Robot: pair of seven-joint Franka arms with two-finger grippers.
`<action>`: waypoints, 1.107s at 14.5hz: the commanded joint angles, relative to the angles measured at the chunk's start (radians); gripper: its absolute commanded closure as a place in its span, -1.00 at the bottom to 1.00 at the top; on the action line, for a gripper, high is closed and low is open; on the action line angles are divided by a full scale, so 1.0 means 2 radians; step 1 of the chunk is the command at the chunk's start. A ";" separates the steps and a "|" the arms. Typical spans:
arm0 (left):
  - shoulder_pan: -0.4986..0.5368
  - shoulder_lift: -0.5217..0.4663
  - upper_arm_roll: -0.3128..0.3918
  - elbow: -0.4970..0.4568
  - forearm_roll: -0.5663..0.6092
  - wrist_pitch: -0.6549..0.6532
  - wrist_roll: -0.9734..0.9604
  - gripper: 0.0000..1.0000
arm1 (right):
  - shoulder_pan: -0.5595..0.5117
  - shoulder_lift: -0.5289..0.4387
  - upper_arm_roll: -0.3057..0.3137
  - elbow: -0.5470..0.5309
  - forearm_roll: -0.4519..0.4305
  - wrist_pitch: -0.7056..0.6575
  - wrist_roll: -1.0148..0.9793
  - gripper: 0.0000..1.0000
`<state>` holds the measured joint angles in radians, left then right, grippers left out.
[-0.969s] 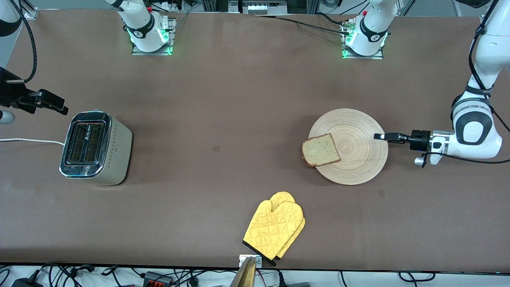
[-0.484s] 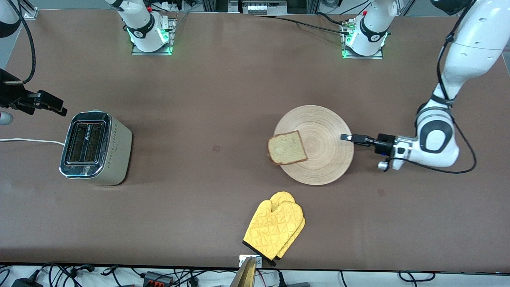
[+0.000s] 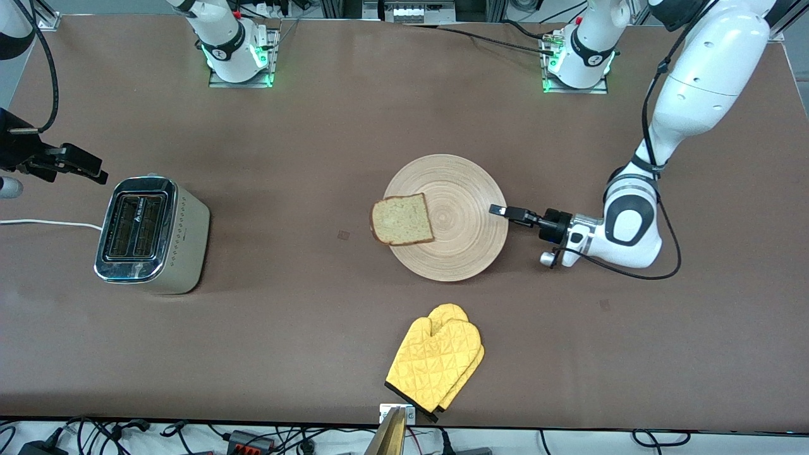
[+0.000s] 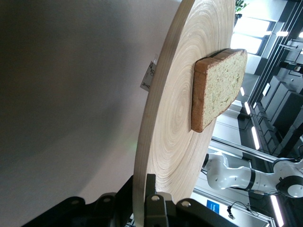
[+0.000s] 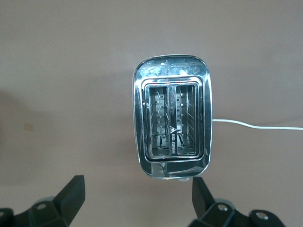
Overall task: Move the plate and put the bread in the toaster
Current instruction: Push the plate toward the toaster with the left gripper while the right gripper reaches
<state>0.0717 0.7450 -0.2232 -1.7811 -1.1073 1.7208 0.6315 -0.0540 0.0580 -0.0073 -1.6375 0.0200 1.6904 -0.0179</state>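
The plate (image 3: pixel 445 217) was held up over the table (image 3: pixel 316 126) near its middle, with the bread (image 3: pixel 402 219) on it, overhanging the rim toward the right arm's end. The toaster (image 3: pixel 152 234) stood well apart at the right arm's end, its cord (image 3: pixel 44 222) running off toward the table edge. An oven mitt (image 3: pixel 436 363) lay nearer the front camera than the plate, at the table's edge.

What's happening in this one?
The left end effector is shut on the rim of the plate, carrying it toward the toaster. The bread lies on the plate, overhanging the edge. The right end effector waits open above the toaster. A yellow oven mitt lies nearer the camera.
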 commanded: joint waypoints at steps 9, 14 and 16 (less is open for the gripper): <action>-0.085 0.039 0.001 0.075 -0.061 0.071 -0.001 0.99 | 0.002 0.004 0.008 -0.010 -0.015 0.009 0.000 -1.00; -0.116 0.052 0.001 0.081 -0.099 0.093 0.001 0.99 | 0.039 0.061 0.008 -0.007 -0.009 0.034 0.001 -1.00; -0.128 0.056 0.001 0.081 -0.099 0.101 0.003 0.99 | 0.056 0.074 0.008 -0.009 -0.009 0.051 0.020 -1.00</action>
<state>-0.1612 0.8427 -0.2230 -1.6486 -1.2756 1.9268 0.6296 0.0253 0.1875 0.0086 -1.6509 -0.0002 1.7643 -0.0085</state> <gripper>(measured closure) 0.885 0.000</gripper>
